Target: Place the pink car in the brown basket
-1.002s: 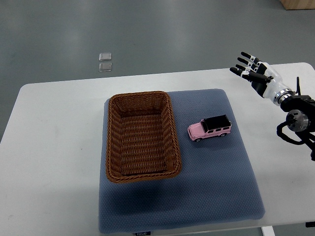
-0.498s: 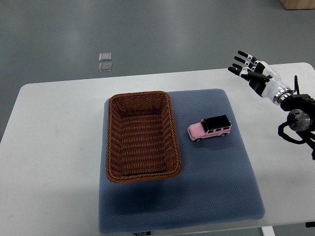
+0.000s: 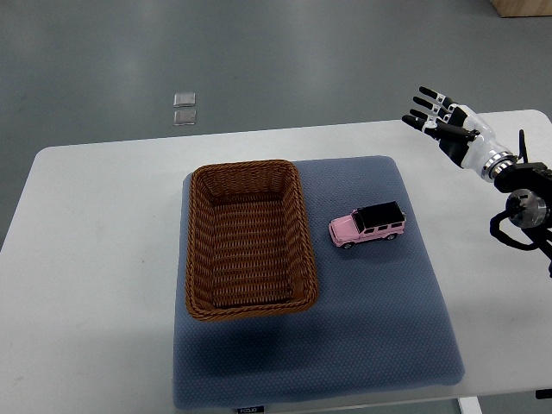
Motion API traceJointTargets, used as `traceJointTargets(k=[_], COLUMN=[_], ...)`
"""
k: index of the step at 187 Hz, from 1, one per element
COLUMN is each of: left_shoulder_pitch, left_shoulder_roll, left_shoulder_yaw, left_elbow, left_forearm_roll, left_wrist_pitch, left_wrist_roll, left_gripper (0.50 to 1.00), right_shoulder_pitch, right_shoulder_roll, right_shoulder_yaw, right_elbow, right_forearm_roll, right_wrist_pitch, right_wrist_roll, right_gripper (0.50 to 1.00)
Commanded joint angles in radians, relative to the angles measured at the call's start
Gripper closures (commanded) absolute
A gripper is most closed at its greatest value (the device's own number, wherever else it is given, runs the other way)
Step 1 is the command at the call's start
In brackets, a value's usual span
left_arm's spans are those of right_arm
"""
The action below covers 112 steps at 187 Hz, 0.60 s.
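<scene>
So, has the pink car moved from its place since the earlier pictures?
No. The pink car sits at the same spot beside the brown basket, on the blue mat.

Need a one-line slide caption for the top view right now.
Right hand open above the table's far right; pink car on the blue mat beside the empty brown basket.

1. Showing 1 pink car [image 3: 367, 226], lying on the mat.
2. Showing 1 brown basket [image 3: 200, 250], sitting on the mat just beside the car.
3. Showing 1 blue-grey mat [image 3: 371, 319], lying on the table.
4. Showing 1 white table [image 3: 95, 259].
5. Showing 1 robot hand, the right hand [image 3: 448, 129], reaching in over the table's far right corner.
6. Showing 2 small clear squares [image 3: 184, 109], lying side by side on the floor beyond the table.
</scene>
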Motion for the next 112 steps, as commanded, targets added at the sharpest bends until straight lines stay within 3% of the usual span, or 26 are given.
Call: traceJointTargets(k=[1,56,112], left_shoulder_pitch=[0.0,0.0,0.0], left_shoulder_roll=[0.0,0.0,0.0], left_shoulder_yaw=[0.0,0.0,0.0], left_elbow=[0.0,0.0,0.0], left_forearm_roll=[0.0,0.0,0.0], left_wrist_pitch=[0.0,0.0,0.0], left_wrist_roll=[0.0,0.0,0.0], left_gripper=[0.5,0.5,0.5], right_shoulder_pitch=[0.003,0.032,0.109], right_shoulder_roll=[-0.001,-0.018,-0.013], right_shoulder_yaw=[0.0,-0.027,-0.099], right_elbow=[0.0,0.002,0.014], right_forearm_roll=[-0.001,-0.074,-0.513], right_wrist_pitch=[0.0,0.043,0.048], right_wrist_roll=[0.0,-0.003,0.003], right_gripper=[0.587,0.587,0.587])
